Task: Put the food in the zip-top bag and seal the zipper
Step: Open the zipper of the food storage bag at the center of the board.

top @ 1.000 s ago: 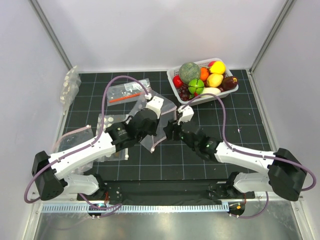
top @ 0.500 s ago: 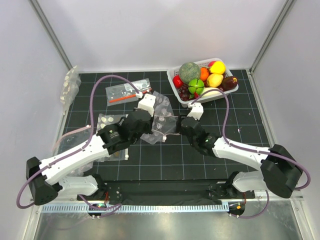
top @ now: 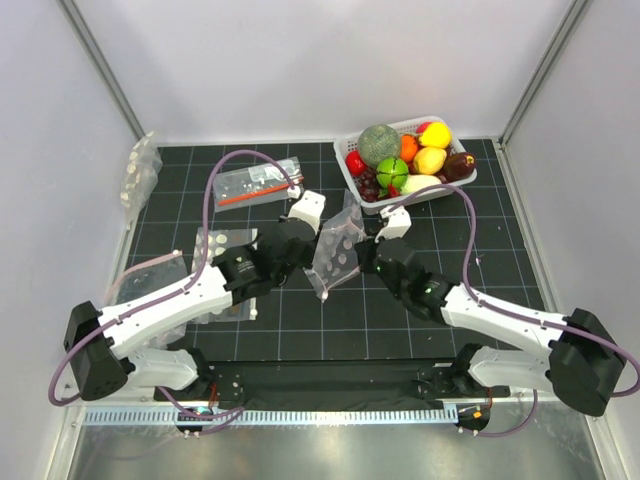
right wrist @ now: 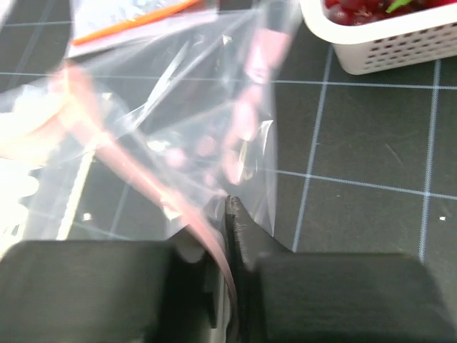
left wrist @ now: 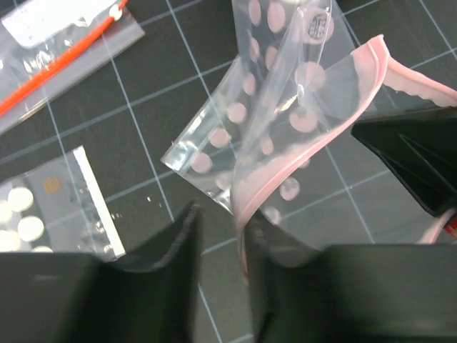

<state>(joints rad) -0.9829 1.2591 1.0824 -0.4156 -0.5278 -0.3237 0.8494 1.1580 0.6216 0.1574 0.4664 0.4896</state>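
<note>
As half a second ago: bag [top: 336, 254] is off the tabletop [top: 505, 255], not spread flat. It now hangs as a narrow, near-upright sheet between the two arms, about mid-tabletop.

Right fingers [right wrist: 231, 227]: together, pinched on the film at the pink zipper [left wrist: 289, 170]. They carry the bag.

Left fingers [top: 314, 250]: slightly apart. Left wrist view shows tabletop through the gap. The zipper's near end drops into that gap and lies against one finger's inner face. Not clamped, as far as I can see.

Zipper long axis: in the left wrist view it runs from the left fingers away toward the right fingers, curling on the way. The two lips look partly separated near the right fingers, so the mouth is not sealed.

Food [top: 400, 160]: all in the basket [top: 445, 188] at the back right, well apart from the bag. None in the bag yet.

Judgement: the basket lies nearer the right arm, but that arm is the only one holding. Left has to close on its lip before right can let go and fetch. Risk: the curled film slips out of the gap as the fingers shut.
</note>
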